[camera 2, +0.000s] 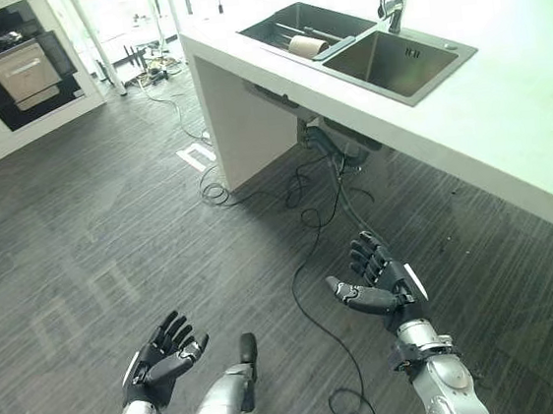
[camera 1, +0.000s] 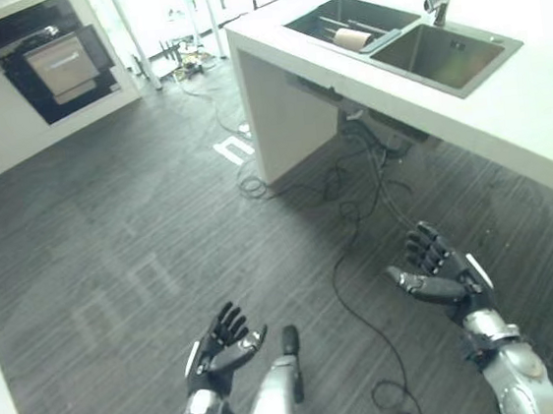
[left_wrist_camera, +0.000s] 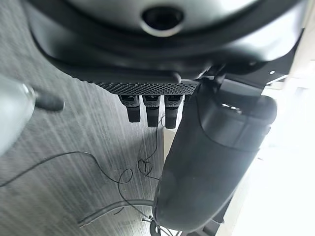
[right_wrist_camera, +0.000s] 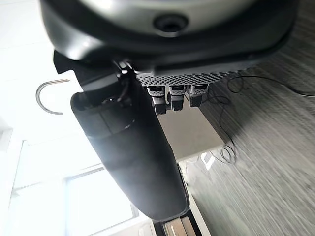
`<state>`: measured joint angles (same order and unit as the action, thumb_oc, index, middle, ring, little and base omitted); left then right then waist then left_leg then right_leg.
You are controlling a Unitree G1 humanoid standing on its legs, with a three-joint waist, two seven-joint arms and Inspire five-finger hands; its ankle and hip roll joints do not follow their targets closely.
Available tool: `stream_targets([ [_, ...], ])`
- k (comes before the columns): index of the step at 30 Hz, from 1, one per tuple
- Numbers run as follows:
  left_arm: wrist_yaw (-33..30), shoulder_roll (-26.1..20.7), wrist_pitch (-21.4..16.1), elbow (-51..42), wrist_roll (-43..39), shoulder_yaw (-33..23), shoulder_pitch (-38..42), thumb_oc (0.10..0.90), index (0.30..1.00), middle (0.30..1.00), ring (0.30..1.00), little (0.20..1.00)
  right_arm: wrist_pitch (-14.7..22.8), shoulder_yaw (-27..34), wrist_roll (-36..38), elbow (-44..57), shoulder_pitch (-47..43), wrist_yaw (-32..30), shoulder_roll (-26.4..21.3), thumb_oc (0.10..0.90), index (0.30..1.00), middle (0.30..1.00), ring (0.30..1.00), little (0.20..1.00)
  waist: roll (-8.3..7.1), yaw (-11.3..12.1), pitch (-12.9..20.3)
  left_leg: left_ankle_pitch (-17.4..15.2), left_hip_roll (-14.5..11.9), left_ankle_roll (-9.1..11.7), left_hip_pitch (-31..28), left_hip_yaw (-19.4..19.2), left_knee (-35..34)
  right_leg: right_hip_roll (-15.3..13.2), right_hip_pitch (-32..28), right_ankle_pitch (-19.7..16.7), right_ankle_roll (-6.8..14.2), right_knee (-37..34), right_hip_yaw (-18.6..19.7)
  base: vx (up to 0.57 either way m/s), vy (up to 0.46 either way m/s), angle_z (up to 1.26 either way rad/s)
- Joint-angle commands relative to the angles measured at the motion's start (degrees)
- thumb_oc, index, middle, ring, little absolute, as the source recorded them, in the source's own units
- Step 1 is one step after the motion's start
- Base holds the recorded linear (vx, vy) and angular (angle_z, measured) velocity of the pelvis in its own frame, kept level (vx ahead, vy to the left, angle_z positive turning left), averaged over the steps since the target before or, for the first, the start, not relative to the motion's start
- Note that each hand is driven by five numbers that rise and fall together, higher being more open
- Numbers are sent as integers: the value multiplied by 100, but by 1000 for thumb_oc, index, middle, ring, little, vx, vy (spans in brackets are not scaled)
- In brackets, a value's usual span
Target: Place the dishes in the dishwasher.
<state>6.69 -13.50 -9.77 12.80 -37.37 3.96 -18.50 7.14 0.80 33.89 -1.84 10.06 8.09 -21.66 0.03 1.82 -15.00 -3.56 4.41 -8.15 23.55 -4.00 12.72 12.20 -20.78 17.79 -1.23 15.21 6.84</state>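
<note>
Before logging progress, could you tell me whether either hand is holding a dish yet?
No, the left hand and right hand hang open and empty above the floor.

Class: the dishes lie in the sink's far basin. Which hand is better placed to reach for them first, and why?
Probably the right hand: open, empty, and on the counter's side, nearer the sink holding the dishes. The left hand, also open, hangs farther away.

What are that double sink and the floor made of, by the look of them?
The sink looks like brushed stainless steel: dull grey metal sheen, sharp folded edges. The floor looks like dark grey wood-grain planks, probably laminate or vinyl, with a slight gloss showing faint reflections.
</note>
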Motion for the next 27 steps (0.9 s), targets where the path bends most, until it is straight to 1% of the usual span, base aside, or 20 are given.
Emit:
stream_targets([
  [1,141,-429,-590,-819,217,-132,849,800,900,900,900,900,580,261,40,1008,-341,19,-148,800,900,900,900,900,-1,-5,399,185,-967,1253,-578,191,447,-1145,1333,-214,631,198,-391,403,185,-85],
  [3,159,-509,-540,-898,212,-151,903,800,900,900,900,900,557,310,87,1112,-285,13,-150,800,900,900,900,900,-22,-5,455,146,-928,1193,-653,185,447,-1257,1233,-192,709,198,-450,297,150,-117],
  [4,192,-571,-440,-985,175,-168,995,800,900,900,900,900,545,350,102,1219,-249,4,-123,800,900,900,900,900,-56,-9,550,72,-856,1106,-747,173,447,-1375,1175,-228,780,198,-544,370,197,-87],
  [5,273,-607,-386,-1052,166,-153,1067,800,900,900,900,900,582,365,52,1280,-251,38,-81,800,900,900,900,900,-103,-21,617,4,-738,1018,-804,227,447,-1476,1111,-434,854,198,-603,395,213,-32],
  [7,245,-649,-464,-1158,342,-113,1159,800,900,900,900,900,600,410,12,1390,-273,93,-39,800,900,900,900,900,-179,-25,707,-59,-529,892,-875,346,447,-1610,1032,-885,980,198,-708,317,178,19],
  [8,303,-656,-533,-1223,356,-141,1208,800,900,900,900,900,577,455,27,1433,-309,134,-17,800,900,900,900,900,-198,-9,759,-100,-430,814,-918,414,447,-1675,898,-1342,1090,198,-842,305,203,52],
  [9,324,-661,-667,-1310,445,-192,1217,800,900,900,900,900,598,487,55,1472,-331,170,35,800,900,900,900,900,-165,-10,772,-157,-361,744,-1020,486,447,-1735,883,-1945,1193,498,-992,280,231,49],
  [10,348,-659,-713,-1410,478,-248,1213,800,900,900,900,900,609,506,49,1531,-331,211,84,800,900,900,900,900,-101,-24,743,-211,-346,702,-1130,527,447,-1766,1178,-2242,1224,1222,-1052,225,240,46],
  [11,355,-643,-728,-1541,522,-319,1209,800,900,900,900,900,625,522,23,1608,-326,268,132,800,900,900,900,900,-24,-41,704,-274,-339,664,-1254,569,447,-1767,1563,-2398,1207,1898,-1131,201,251,17],
  [12,260,-628,-838,-1674,584,-375,1225,800,900,900,900,900,686,467,-44,1611,-411,356,190,800,900,900,900,900,68,-125,607,-369,-374,657,-1512,556,447,-1741,2256,-2522,1107,2277,-1268,226,202,10],
  [13,159,-660,-876,-1764,539,-415,1266,800,900,900,900,900,755,421,-27,1591,-500,369,129,800,900,900,900,900,42,-124,563,-386,-342,668,-1584,489,447,-1718,2532,-2253,1011,2085,-1400,271,99,7],
  [14,88,-730,-952,-1861,481,-482,1319,800,900,900,900,900,787,445,99,1628,-570,373,13,800,900,900,900,900,-8,-125,521,-394,-307,671,-1623,472,447,-1633,2530,-2062,960,1521,-1584,316,-60,9],
  [15,77,-789,-1037,-1938,437,-558,1355,800,900,900,900,900,812,506,232,1678,-601,396,-70,800,900,900,900,900,-108,-141,468,-456,-252,695,-1710,455,447,-1604,2517,-2108,988,698,-1811,352,-138,26],
  [16,106,-849,-1068,-2035,336,-685,1374,800,900,900,900,900,841,614,355,1741,-584,456,-157,800,900,900,900,900,-178,-165,396,-536,-235,729,-1825,462,447,-1640,2573,-2152,999,198,-2001,319,-166,15],
  [17,113,-873,-1104,-2109,285,-752,1370,800,900,900,900,900,873,671,441,1786,-570,491,-224,800,900,900,900,900,-272,-191,325,-624,-174,750,-1942,442,447,-1763,2776,-2086,1023,198,-2089,350,-191,52],
  [18,70,-886,-1271,-2241,287,-829,1354,800,900,900,900,900,960,734,580,1863,-553,561,-299,800,900,900,900,900,-413,-235,263,-783,-83,769,-2136,382,447,-1990,3209,-2129,1107,198,-2221,346,-200,86],
  [19,25,-878,-1340,-2337,288,-863,1338,800,900,900,900,900,988,752,586,1924,-558,573,-307,800,900,900,900,900,-440,-258,241,-861,-56,777,-2254,406,447,-2082,3435,-2194,1142,198,-2264,351,-186,79],
  [22,-140,-846,-1491,-2505,346,-873,1364,800,900,900,900,900,1028,722,511,2033,-584,488,-314,800,900,900,900,900,-451,-309,225,-999,-21,766,-2448,491,447,-2173,3720,-2263,1155,198,-2278,293,-142,24],
  [23,-391,-805,-1730,-2698,430,-824,1523,800,900,900,900,900,1102,697,415,2091,-679,319,-370,800,900,900,900,900,-494,-377,381,-1263,83,705,-2626,563,447,-2115,3664,-2120,1104,198,-2115,462,-222,56],
  [27,-375,-745,-1787,-2900,130,-969,1600,800,900,900,900,900,1055,743,232,2192,-821,116,-363,800,900,900,900,900,-462,-412,603,-1500,35,685,-2870,456,447,-2075,3497,-1973,999,198,-2102,306,-161,-6],
])
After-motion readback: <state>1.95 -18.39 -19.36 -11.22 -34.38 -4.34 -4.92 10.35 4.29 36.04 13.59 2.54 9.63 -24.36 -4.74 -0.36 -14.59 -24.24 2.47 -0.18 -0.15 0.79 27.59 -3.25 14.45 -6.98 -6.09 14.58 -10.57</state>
